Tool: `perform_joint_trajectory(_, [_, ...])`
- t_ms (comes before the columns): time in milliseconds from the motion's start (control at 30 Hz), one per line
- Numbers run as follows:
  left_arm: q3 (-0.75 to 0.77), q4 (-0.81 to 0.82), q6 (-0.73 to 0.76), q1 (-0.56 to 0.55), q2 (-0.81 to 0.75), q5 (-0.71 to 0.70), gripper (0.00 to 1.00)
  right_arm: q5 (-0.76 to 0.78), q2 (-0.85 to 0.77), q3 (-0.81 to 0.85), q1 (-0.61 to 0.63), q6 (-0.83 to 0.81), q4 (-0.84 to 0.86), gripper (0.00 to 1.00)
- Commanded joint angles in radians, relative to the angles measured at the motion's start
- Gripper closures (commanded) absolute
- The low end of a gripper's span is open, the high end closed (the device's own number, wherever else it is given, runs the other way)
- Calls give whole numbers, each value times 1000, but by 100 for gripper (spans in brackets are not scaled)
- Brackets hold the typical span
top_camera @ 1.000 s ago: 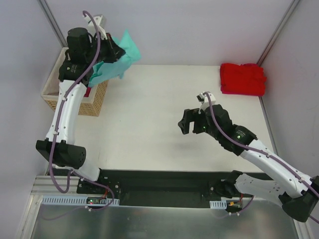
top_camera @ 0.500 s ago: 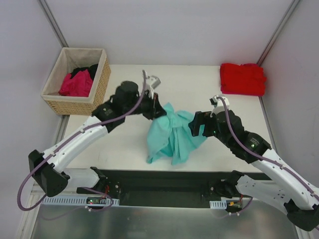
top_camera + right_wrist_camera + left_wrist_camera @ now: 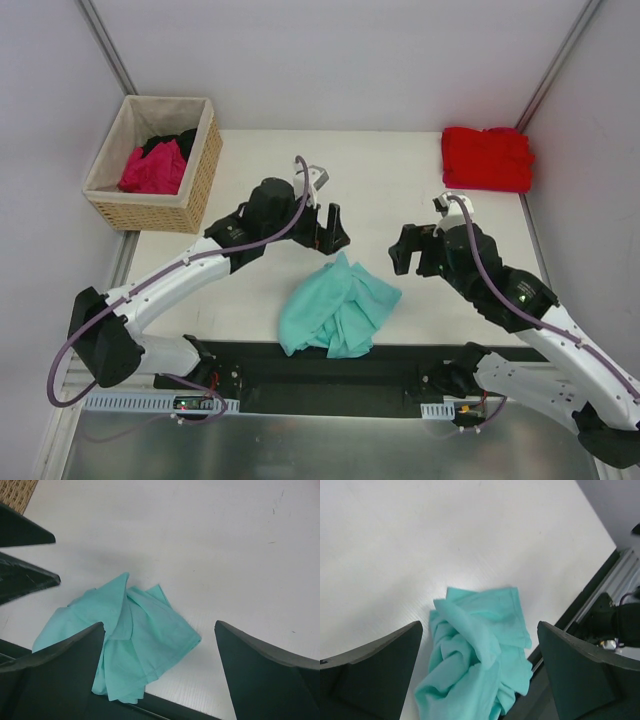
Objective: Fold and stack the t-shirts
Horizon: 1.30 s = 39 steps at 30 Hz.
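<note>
Basket [image 3: 203,178]: a woven tan basket with a beige lining stands off the far left corner of the desk [image 3: 400,170].
Basket contents: a magenta t-shirt [image 3: 150,170] lies bunched inside, with a black t-shirt [image 3: 180,140] behind it, both unfolded.
Left fingers [image 3: 375,670]: spread wide and holding nothing, they hover over the middle of the desk, just beyond the teal cloth.
Teal t-shirt [image 3: 335,310]: a crumpled heap on the desk between the two arms. Its near side reaches the desk's front edge. No gripper touches it.
Teal t-shirt, close view: the left wrist camera shows one flat flap [image 3: 495,612] with a hemmed edge on top, and loose folds under it.
Right fingers [image 3: 265,665]: spread wide and empty, they hover just to the right of the teal heap.
Red t-shirt [image 3: 487,158]: a folded bundle at the far right corner of the desk, well apart from both arms.
Handling: the teal shirt looks light, limp and not fragile. It will likely sag and drag rather than keep any shape.
Where to hold: probably two separate points along the hemmed edge, one per arm, so the cloth can be pulled flat.
Risk: pinching the middle of the heap may catch several layers and lift it as a lump.
</note>
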Motion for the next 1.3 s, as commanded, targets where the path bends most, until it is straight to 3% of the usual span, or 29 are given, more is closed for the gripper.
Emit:
perform_joint_trajectory(0, [142,-20,35,33,-53,-18,1,-8,16,12,11,14,-16,3])
perform_joint_trajectory(100, [164,-69,-9,35,-93,-12,1,-11,78,-9,14,20,-38,3])
perform_joint_trajectory(433, [-48,-99,-137,33,-352,-14,1,-38,306,-224,14,90,75,3])
perform_joint_trajectory(600, [-170,-96,-229,12,-376,26,1,-40,368,-279,14,130,106,2])
perform_joint_trajectory(900, [-439,-59,-339,-120,-442,-9,1,-14,411,-302,13,156,115,1])
perform_joint_trajectory(1000, [-514,-42,-371,-127,-485,-15,1,-22,444,-311,13,167,129,6])
perform_joint_trajectory(1267, [-559,-14,-374,-127,-459,-21,1,-49,477,-262,13,176,154,7])
